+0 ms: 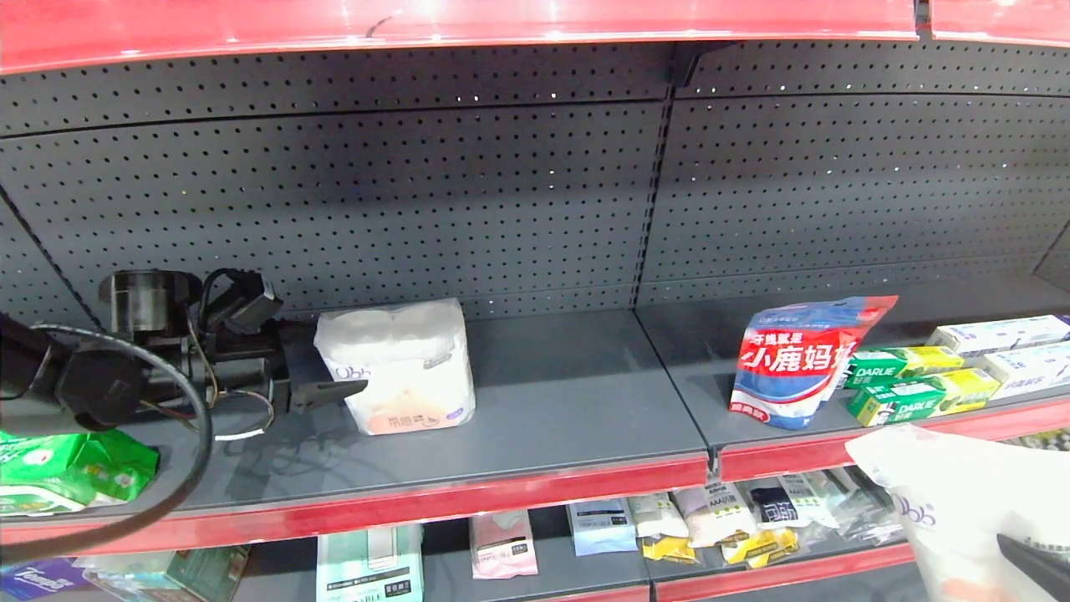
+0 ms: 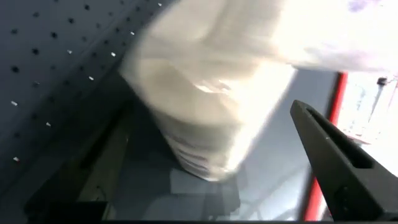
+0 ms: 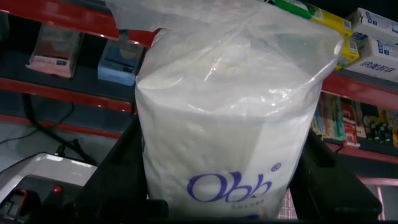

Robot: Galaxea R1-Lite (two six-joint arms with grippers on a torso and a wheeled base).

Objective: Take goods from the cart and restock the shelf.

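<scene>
The shelved tissue pack (image 1: 397,364) stands upright on the grey shelf (image 1: 568,401), toward eight o'clock in the head view. The left gripper (image 2: 210,111) comes in from the pack's nine o'clock side, jaws spread wide with the pack between them; I cannot tell whether they touch it. At four o'clock the held tissue pack (image 1: 953,502) is clamped in the right gripper (image 3: 221,134). A red-and-blue pouch (image 1: 794,359) stands at three o'clock, with toothpaste boxes (image 1: 911,385) just beside it.
</scene>
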